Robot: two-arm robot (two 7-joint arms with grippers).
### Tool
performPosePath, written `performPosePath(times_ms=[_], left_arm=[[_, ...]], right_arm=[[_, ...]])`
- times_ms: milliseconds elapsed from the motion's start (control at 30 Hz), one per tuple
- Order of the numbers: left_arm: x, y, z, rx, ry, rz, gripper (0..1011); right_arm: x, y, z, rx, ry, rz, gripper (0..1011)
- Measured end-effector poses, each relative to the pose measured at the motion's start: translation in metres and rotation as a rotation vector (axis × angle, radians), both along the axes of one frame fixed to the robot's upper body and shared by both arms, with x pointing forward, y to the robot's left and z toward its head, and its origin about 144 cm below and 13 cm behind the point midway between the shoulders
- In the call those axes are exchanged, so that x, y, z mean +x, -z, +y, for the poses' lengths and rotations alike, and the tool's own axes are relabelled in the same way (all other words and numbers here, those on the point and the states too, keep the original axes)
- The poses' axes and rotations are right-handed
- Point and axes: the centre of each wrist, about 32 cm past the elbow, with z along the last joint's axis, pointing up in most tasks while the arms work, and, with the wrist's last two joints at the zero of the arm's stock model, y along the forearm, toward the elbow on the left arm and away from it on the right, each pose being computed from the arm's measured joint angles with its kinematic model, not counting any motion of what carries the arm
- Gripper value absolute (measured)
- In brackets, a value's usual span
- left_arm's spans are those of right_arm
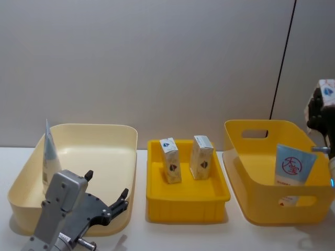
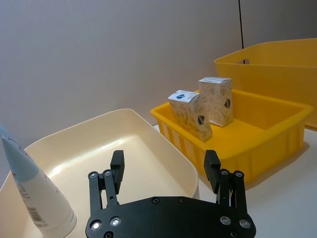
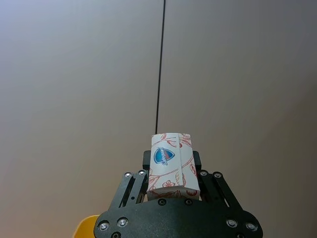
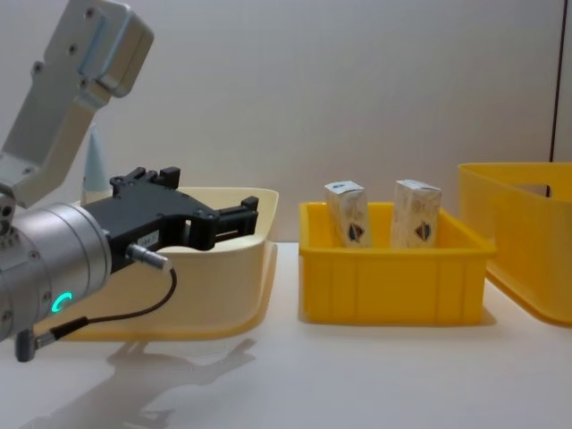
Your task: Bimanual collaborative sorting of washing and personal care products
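Note:
Two small white cartons (image 1: 170,159) (image 1: 201,157) stand upright in the shallow yellow tray (image 1: 157,196) at the centre. A light-blue tube (image 1: 49,151) leans in the cream tub's (image 1: 123,130) left corner. Another light-blue tube (image 1: 293,167) with a red logo leans in the deep yellow bin (image 1: 235,130) on the right. My left gripper (image 1: 107,201) hovers open over the tub's near rim, nothing between its fingers (image 2: 117,163). My right gripper (image 1: 323,102) is raised high above the deep bin's right side, shut on a third white carton (image 3: 171,168).
The tub, tray and bin stand in a row on a white table (image 1: 183,235) before a grey wall. A bare strip of table runs along the front. The tray (image 4: 393,268) sits close between the tub (image 4: 223,286) and the bin (image 4: 527,241).

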Motion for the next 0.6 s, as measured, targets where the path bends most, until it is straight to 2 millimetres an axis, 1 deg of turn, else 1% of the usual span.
performPosePath(times_ms=[200,600], left_arm=[[0.0000,0.0000,0.0000,0.000,0.000,0.000,1003],[0.0000,0.0000,0.0000,0.000,0.000,0.000,1003]], right_arm=[[-0.0045,0.0019,-0.0049,-0.001,0.034,0.028,407],[-0.0089,0.0087,-0.0064,0.015,0.088,0.118,407]])
